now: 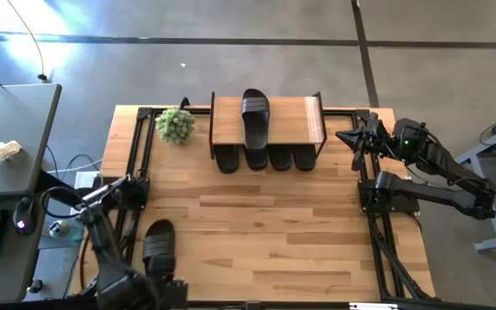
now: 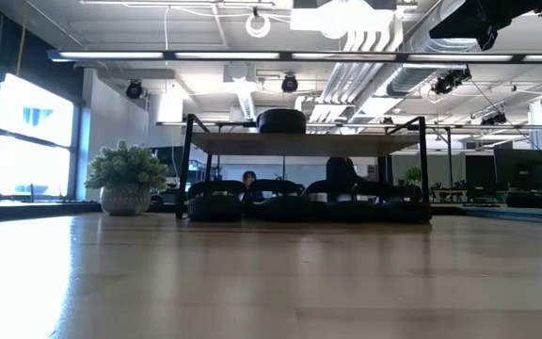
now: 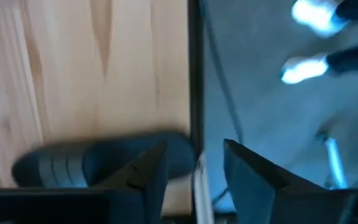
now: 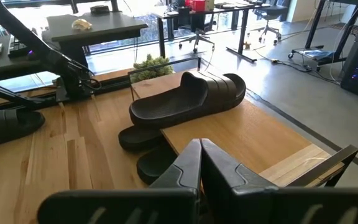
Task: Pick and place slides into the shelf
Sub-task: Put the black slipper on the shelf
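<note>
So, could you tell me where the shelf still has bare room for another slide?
The shelf top is bare on either side of the one slide lying on its middle. Underneath it is crowded: four slides fill the row. The last slide lies by the left end effector.

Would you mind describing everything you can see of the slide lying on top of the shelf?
The slide on top of the shelf is all black, apparently rubber, with a wide ribbed strap and an open toe. It lies flat, sole down, near the middle of the shelf's light wooden plank, with one end slightly overhanging the plank's edge above the row of slides underneath. It touches only the plank. Neither gripper is on it; the right gripper is shut, off the shelf's right end.
</note>
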Robot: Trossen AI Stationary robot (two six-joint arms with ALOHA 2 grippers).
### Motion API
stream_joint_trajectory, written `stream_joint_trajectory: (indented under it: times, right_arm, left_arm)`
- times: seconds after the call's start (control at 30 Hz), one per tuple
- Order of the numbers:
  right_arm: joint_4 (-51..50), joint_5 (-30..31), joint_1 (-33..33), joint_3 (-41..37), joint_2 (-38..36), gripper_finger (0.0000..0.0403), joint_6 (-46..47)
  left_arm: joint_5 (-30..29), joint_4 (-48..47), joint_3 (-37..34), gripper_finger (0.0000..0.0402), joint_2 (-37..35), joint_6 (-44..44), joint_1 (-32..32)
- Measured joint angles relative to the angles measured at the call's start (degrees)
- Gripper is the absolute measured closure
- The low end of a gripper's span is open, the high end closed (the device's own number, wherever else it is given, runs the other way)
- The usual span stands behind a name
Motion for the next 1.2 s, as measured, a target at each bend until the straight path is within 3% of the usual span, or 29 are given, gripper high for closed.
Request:
stream_joint_trajectory:
  times: [0.13,0.27,0.37,0.5,0.73,1.0,1.2]
  right_arm:
    - [0.02,-0.01,0.00,0.00,0.00,0.0403,0.00]
    - [0.01,0.00,0.00,0.01,0.00,0.0403,0.00]
    - [0.00,0.00,0.00,0.00,0.00,0.0403,0.00]
    - [0.01,-0.01,0.00,0.00,0.00,0.0403,0.00]
    - [0.01,0.00,0.00,0.01,0.00,0.0403,0.00]
    - [0.01,-0.02,0.00,0.00,0.00,0.0403,0.00]
    - [0.00,-0.02,0.00,0.00,0.00,0.0403,0.00]
  left_arm:
    - [2.32,-0.03,-11.84,0.0309,-3.02,-6.26,-4.58]
    - [4.78,-0.14,-25.23,0.0350,-7.33,-18.23,-6.71]
    - [5.85,-0.28,-32.98,0.0367,-9.55,-25.04,-6.84]
    - [7.03,-0.17,-40.20,0.0371,-10.04,-26.68,-6.74]
    - [8.49,-0.07,-46.80,0.0315,-10.04,-26.44,-5.52]
    - [-1.35,2.07,-47.28,0.0216,-10.04,-24.92,-4.75]
    - [-5.39,2.66,-47.26,0.0177,-8.26,-21.70,-4.75]
